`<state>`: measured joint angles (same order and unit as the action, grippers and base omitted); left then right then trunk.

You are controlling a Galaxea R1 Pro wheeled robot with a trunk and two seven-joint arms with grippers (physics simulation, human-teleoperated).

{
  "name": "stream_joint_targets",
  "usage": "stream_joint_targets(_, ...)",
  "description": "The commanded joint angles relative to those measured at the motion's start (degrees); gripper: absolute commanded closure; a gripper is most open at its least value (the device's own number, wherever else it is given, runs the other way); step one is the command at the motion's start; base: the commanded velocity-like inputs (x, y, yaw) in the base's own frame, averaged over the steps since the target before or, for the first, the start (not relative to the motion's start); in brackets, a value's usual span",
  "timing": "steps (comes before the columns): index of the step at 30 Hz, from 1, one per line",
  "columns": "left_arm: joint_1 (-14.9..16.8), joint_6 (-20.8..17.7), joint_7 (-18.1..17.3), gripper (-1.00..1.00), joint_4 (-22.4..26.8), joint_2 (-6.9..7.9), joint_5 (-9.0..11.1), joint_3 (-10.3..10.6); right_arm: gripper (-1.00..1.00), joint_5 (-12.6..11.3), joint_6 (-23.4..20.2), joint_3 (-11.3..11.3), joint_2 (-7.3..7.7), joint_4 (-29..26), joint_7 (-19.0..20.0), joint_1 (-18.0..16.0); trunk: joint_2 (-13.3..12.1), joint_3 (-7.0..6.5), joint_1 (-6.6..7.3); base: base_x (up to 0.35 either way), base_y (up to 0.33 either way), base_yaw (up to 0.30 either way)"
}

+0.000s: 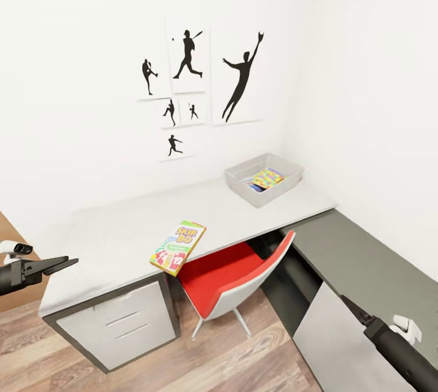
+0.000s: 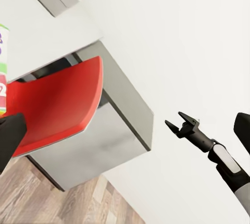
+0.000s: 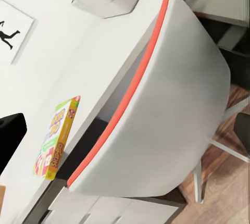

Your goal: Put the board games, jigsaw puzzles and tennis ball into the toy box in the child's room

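Observation:
The table (image 1: 121,228) runs along the white wall under black sports pictures. On its far right end stands the grey toy box (image 1: 240,180), with a multicoloured jigsaw puzzle (image 1: 267,177) inside and something blue (image 1: 255,186) beside it. The Skip-Bo board game (image 1: 178,246) lies at the table's front edge, partly overhanging; the right wrist view has it too (image 3: 57,138). My left gripper (image 1: 72,263) hovers open, left of the table's near corner. My right gripper (image 1: 348,304) hangs open and empty over the side desk, well right of the game, and appears in the left wrist view (image 2: 178,122).
A red-seated chair (image 1: 234,279) with a grey back (image 3: 172,109) is tucked under the table, right below the Skip-Bo box. A drawer unit (image 1: 121,325) carries the table's left end. A lower dark-grey side desk (image 1: 365,258) runs along the right wall. Wood floor lies in front.

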<state>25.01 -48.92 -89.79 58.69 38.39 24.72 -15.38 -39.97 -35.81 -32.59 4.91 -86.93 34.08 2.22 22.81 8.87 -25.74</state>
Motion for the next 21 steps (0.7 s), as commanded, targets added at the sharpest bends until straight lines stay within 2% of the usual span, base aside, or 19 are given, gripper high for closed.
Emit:
stream_joint_targets(1, 0.0, -0.6, -0.2, -1.00, 0.0, 0.02, 0.0, 0.0, -1.00, -0.4, -0.4, 0.0, 0.01, 0.0, 0.0, 0.0, 0.1, 0.01, -0.04, 0.000, -0.233, 0.012)
stream_joint_targets(6, 0.0, -0.6, -0.2, -1.00, 0.0, 0.02, 0.0, 0.0, -1.00, -0.4, -0.4, 0.0, 0.01, -0.1, -0.1, 0.0, 0.1, -0.47, -0.04, 0.000, -0.161, 0.043)
stream_joint_targets(16, 0.0, -0.7, -0.2, -1.00, 0.0, -0.03, 0.0, 0.0, -1.00, -0.4, -0.4, 0.0, 0.01, 0.0, -0.1, 0.0, 0.1, -1.43, -0.04, 0.000, -0.034, 0.088)
stream_joint_targets(21, 0.0, -0.7, -0.2, -1.00, 0.0, -0.23, 0.0, 0.0, -1.00, -0.4, -0.4, 0.0, 0.01, -0.1, -0.1, 0.0, 0.1, -1.90, -0.04, 0.000, -0.181, 0.110)
